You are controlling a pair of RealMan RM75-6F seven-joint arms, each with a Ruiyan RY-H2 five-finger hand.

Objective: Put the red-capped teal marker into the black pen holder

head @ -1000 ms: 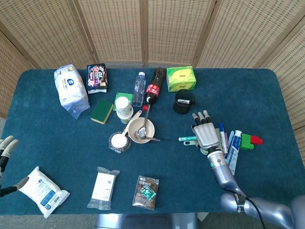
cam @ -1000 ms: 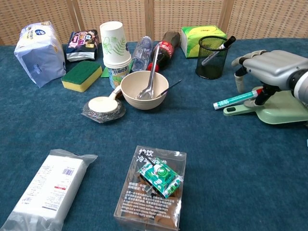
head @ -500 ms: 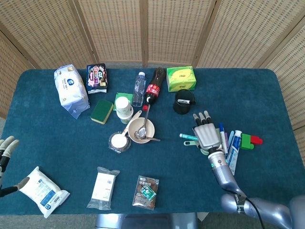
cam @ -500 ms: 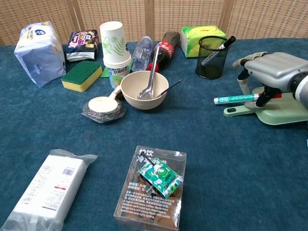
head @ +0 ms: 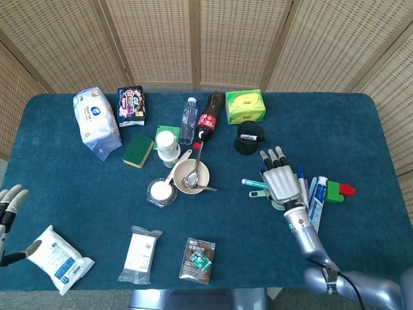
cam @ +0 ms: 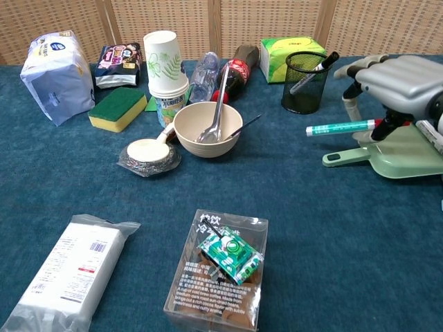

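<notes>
Teal marker (cam: 340, 126) level, tip rightward

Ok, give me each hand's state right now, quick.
Left hand: open, fingers apart, holding nothing.
Right hand: holding the teal marker, lifted off the table.

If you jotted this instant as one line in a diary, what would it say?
phase: carry | right robot hand: holds teal marker level, off the table | black pen holder: beside it, one pen inside | left robot hand: idle
</notes>
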